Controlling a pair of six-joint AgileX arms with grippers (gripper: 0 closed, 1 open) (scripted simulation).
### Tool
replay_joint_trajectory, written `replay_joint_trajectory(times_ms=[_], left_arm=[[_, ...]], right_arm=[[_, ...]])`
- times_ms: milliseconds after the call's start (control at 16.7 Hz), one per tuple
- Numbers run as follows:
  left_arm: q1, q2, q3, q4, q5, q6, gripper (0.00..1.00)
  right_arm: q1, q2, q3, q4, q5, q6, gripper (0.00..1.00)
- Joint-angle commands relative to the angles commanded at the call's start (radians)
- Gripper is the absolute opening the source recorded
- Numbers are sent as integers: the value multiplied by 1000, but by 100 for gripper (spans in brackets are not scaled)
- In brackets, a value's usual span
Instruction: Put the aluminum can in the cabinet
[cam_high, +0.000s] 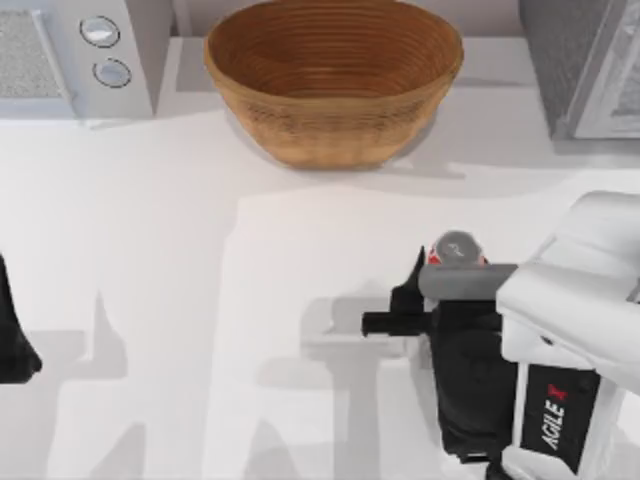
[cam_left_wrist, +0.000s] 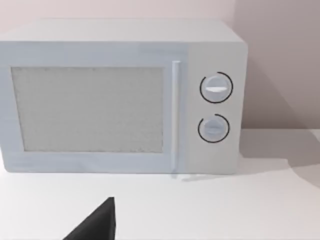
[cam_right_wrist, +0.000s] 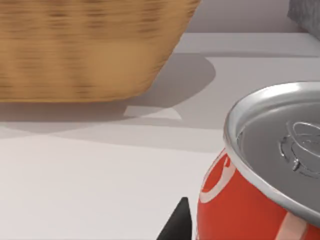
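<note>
While the right gripper is standing at the aluminum can, its fingers are at its body, one dark tip at the can's left side in the top view, but I cannot tell whether they are grasping it. The right wrist view does not settle it: one black fingertip is showing close beside the red wall of the can, and I cannot tell whether it is touching. The can is standing upright on the white desk, on the right half of it, with its silver top facing up, so a side grasp around the body seems to be the step in hand. The gripper has come from the near side, probably so that the fingers could close across the round body.

Farther out, the woven bowl is sitting at the far middle of the desk, well apart from the can, so it is not blocking the grasp. A grey cabinet is standing at the far right corner; I judge it is the goal, and the can is not yet inside it.

The left gripper is waiting at the left edge of the desk, idle. Its wrist camera is looking at a white microwave at the far left.
</note>
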Motion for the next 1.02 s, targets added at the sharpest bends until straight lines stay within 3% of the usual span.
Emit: replay_joint_trajectory(times_ms=[540,1020], left_arm=[[0,0,0,0,0,0,100],[0,0,0,0,0,0,100]], right_arm=[[0,-72,2,-69,0,-5,0],[1,-550,27,-585,-4,-11,0]])
